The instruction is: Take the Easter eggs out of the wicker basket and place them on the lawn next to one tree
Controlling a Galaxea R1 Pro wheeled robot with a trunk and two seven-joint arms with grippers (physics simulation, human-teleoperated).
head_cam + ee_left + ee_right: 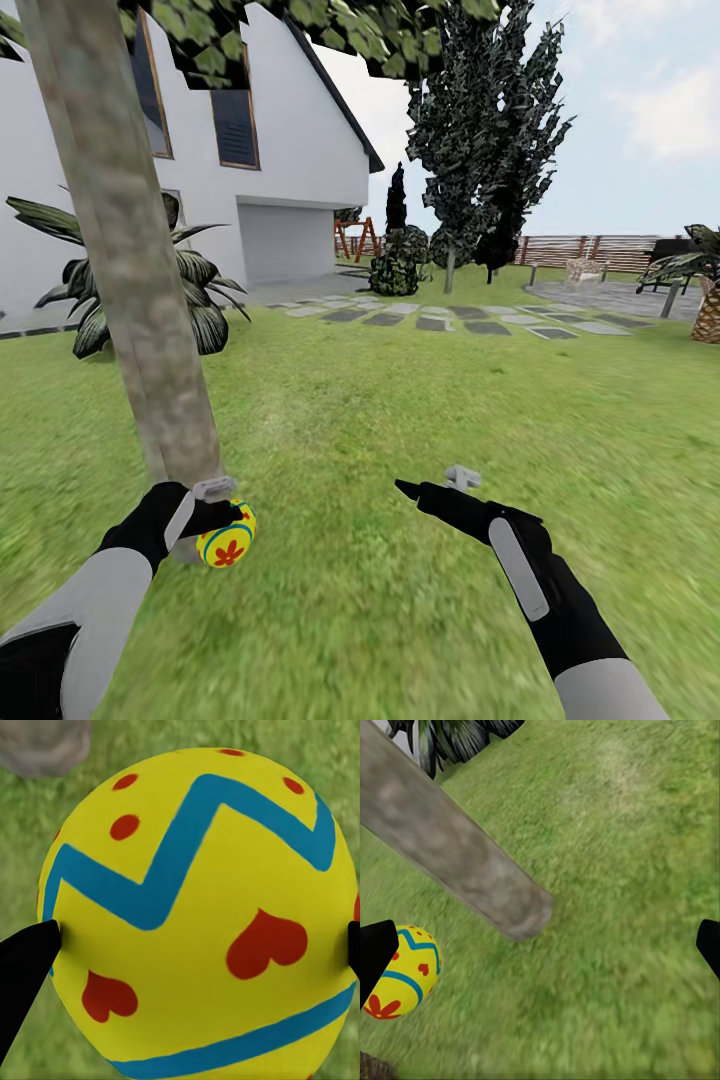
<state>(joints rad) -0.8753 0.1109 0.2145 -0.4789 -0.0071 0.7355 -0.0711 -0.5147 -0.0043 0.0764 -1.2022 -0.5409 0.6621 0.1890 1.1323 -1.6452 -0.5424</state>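
lawn (400,400) — green grass; tree (130,270) trunk rooted; paving stones (450,320) beyond

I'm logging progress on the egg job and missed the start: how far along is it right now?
Done: nothing shows as placed yet; no egg lies loose on the lawn. In hand: the left gripper is shut on one Easter egg right at the foot of the tree, its fingertips pressing the egg's sides. The right gripper is open. Left: release this egg here, then bring the others.
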